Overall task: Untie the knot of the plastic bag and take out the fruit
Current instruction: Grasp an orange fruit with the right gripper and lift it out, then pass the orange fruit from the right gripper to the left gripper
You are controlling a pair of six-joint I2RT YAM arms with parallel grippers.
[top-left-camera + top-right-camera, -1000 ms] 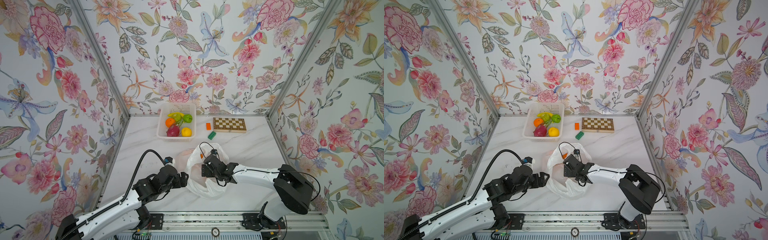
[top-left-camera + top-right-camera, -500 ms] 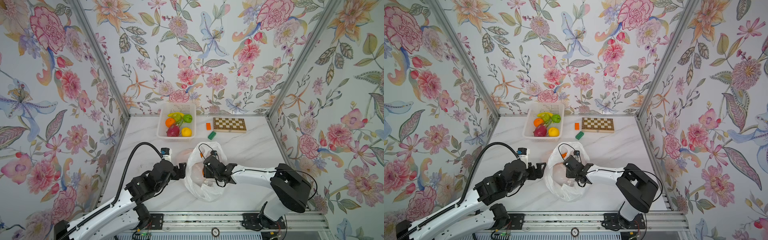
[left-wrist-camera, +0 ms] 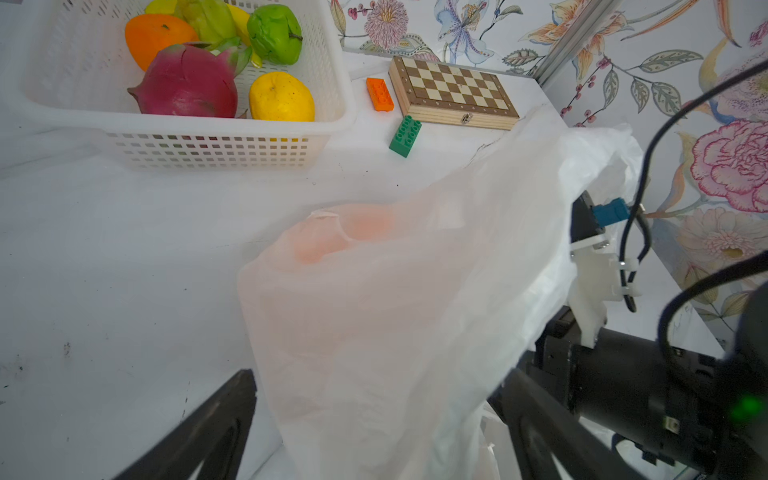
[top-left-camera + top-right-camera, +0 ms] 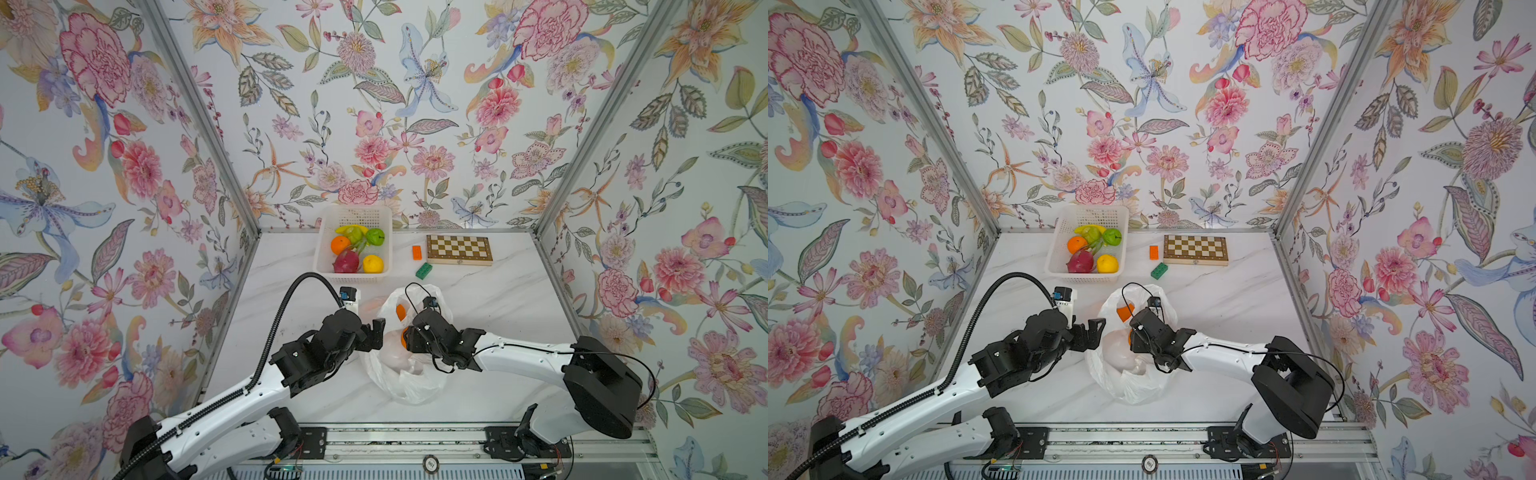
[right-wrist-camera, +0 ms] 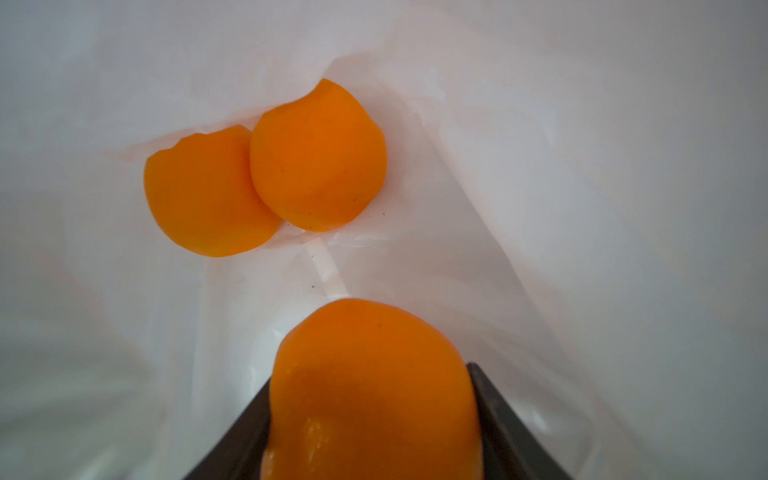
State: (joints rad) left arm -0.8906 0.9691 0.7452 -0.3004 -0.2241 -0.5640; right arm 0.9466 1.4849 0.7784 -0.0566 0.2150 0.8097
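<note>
My right gripper (image 5: pixel 370 374) is clamped on an orange (image 5: pixel 370 419) inside the plastic bag (image 4: pixel 409 382), with two more oranges (image 5: pixel 318 158) lying ahead. My left gripper (image 3: pixel 378 378) gapes wide astride the bag's side, perhaps touching it. The bag lies near the basket (image 4: pixel 353 214).

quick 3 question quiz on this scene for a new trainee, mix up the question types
1. True or false: the right gripper is closed on an orange inside the bag.
2. Which of these lies in the basket? A. dragon fruit B. chessboard C. green brick
3. In the right wrist view, how many loose oranges lie beyond the held one?
Key: 1 true; 2 A; 3 two.
</note>
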